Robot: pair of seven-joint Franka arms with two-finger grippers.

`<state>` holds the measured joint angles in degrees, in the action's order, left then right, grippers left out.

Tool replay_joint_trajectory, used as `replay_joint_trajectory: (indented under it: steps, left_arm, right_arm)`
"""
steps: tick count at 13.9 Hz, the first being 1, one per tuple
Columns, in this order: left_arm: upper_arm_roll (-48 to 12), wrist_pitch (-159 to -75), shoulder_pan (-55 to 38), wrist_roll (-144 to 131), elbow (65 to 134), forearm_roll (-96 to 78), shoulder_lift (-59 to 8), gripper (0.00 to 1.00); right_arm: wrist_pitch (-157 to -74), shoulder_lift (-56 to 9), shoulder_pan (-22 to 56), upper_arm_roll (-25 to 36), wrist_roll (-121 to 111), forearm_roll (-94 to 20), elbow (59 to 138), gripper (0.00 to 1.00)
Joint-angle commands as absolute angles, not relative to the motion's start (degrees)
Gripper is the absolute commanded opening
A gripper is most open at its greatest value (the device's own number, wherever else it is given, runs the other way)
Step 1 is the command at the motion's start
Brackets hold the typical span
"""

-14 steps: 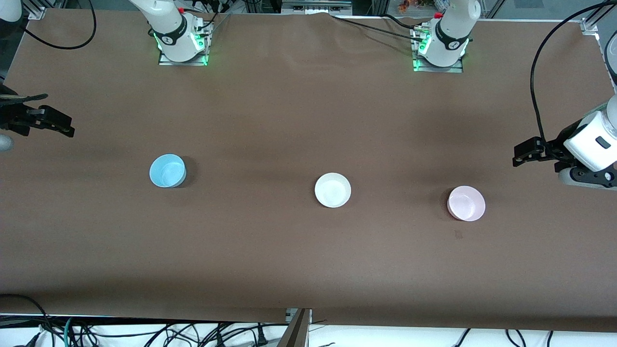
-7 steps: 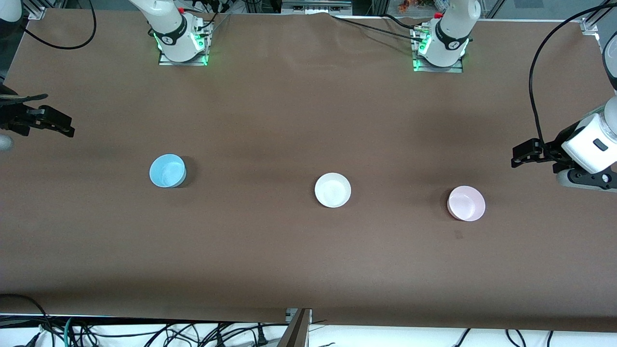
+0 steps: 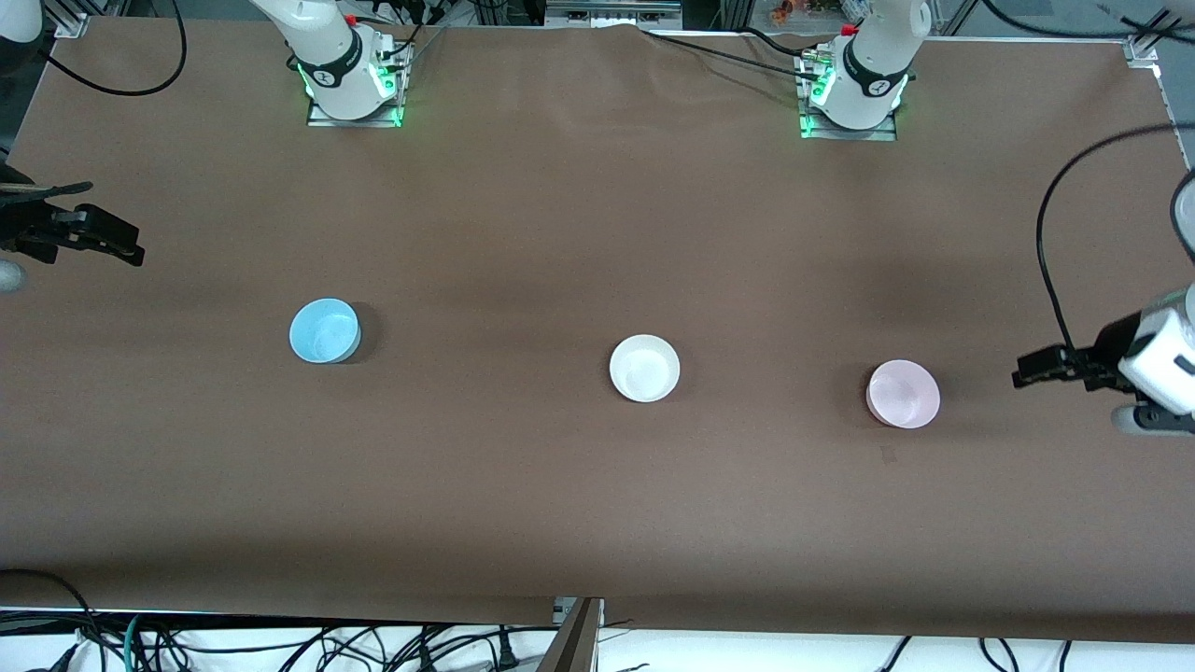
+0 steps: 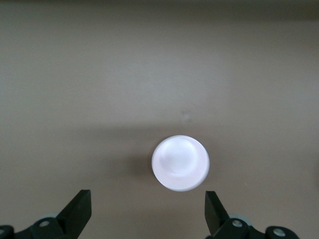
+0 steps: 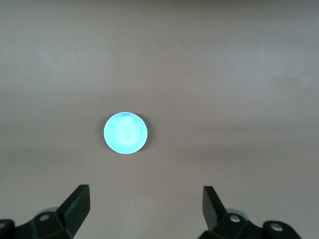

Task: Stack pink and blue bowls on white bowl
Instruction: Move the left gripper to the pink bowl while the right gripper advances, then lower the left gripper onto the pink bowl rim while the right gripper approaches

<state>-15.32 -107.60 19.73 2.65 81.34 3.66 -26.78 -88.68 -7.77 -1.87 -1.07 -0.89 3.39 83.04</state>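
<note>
Pink bowl point(image 3: 903, 394) sits untouched; my left gripper point(image 3: 1025, 373) has dropped beside it, fingers wide, empty.

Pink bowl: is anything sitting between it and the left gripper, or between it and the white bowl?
Nothing visible. The left gripper, open, is beside the pink bowl toward the left arm's end, with only bare table between them. The stretch from there to the white bowl is bare too.
</note>
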Motion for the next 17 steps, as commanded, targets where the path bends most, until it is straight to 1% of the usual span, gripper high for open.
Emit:
replay_joint_trajectory:
  steps: [1, 3, 8, 11, 12, 17]
  left_arm:
    - [-15.9, -112.0, 20.7, 2.5, 80.9, 5.1, -32.1, 1.00]
    - [-15.8, -116.2, 21.0, 2.5, 83.0, 5.2, -33.9, 1.00]
    - [-15.7, -125.1, 20.7, 1.1, 90.5, 6.2, -34.2, 1.00]
    - [-15.7, -132.8, 20.7, 0.4, 97.7, 6.2, -33.6, 1.00]
    - [-15.7, -134.5, 20.7, 0.4, 99.6, 6.2, -33.3, 1.00]
    - [-15.6, -144.4, 21.2, 0.4, 112.0, 6.2, -29.4, 0.97]
  right_arm:
    - [-87.5, -8.3, -1.8, -1.3, -0.4, 4.2, 81.9, 1.00]
    - [-87.5, -9.2, -1.8, -1.3, -0.2, 4.0, 82.1, 1.00]
    - [-85.6, -10.0, -1.7, -1.3, -0.2, 3.5, 83.1, 1.00]
    - [-84.6, -10.9, -1.8, -1.3, -1.3, 3.2, 82.9, 1.00]
    - [-82.9, -11.2, -1.8, -1.5, -1.1, 3.1, 82.8, 1.00]
    - [-83.7, -14.0, -1.6, -1.5, -1.1, 3.3, 82.6, 1.00]
